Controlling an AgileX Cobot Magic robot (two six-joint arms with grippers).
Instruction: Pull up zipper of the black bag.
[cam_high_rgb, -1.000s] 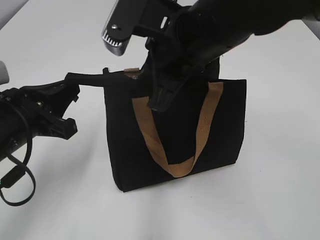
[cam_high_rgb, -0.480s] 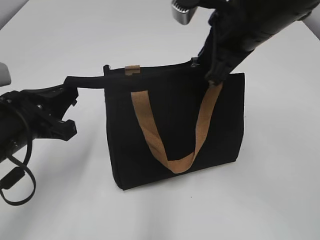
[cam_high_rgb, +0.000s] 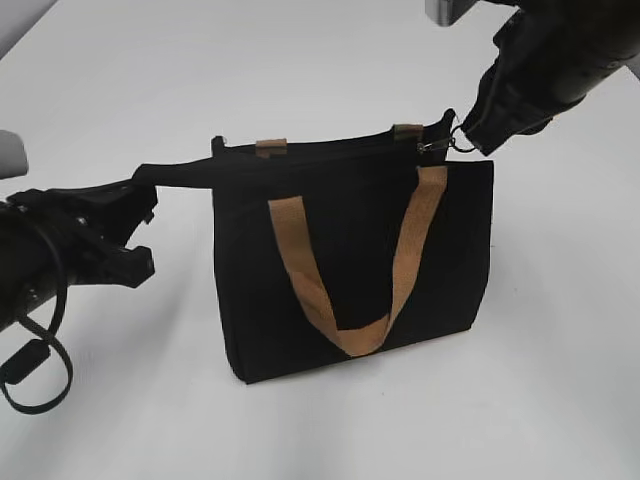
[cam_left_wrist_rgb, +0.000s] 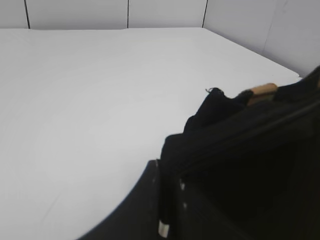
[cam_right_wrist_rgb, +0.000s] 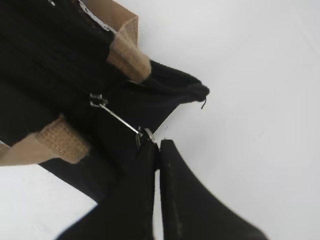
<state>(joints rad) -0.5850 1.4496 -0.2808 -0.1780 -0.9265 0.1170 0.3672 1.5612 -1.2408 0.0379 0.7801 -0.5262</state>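
Note:
The black bag (cam_high_rgb: 350, 260) stands upright on the white table, its tan strap handle (cam_high_rgb: 345, 270) hanging down the front. My right gripper (cam_high_rgb: 470, 138) is shut on the zipper pull (cam_high_rgb: 443, 143) at the bag's top right corner; in the right wrist view the thin metal pull (cam_right_wrist_rgb: 120, 119) runs from the slider to my shut jaws (cam_right_wrist_rgb: 159, 145). My left gripper (cam_high_rgb: 145, 190) is shut on the black fabric tab (cam_high_rgb: 180, 173) stretched out from the bag's top left corner. In the left wrist view the tab (cam_left_wrist_rgb: 172, 160) sits clamped between the fingers.
The white table (cam_high_rgb: 320, 430) surrounds the bag. A loop of black cable (cam_high_rgb: 35, 370) hangs from my left arm at the lower left. White wall panels (cam_left_wrist_rgb: 150, 12) stand behind the table in the left wrist view.
My right gripper has moved right along the bag's top edge, from the middle to the right corner, drawing the zipper pull with it. The left gripper has stayed holding the tab.

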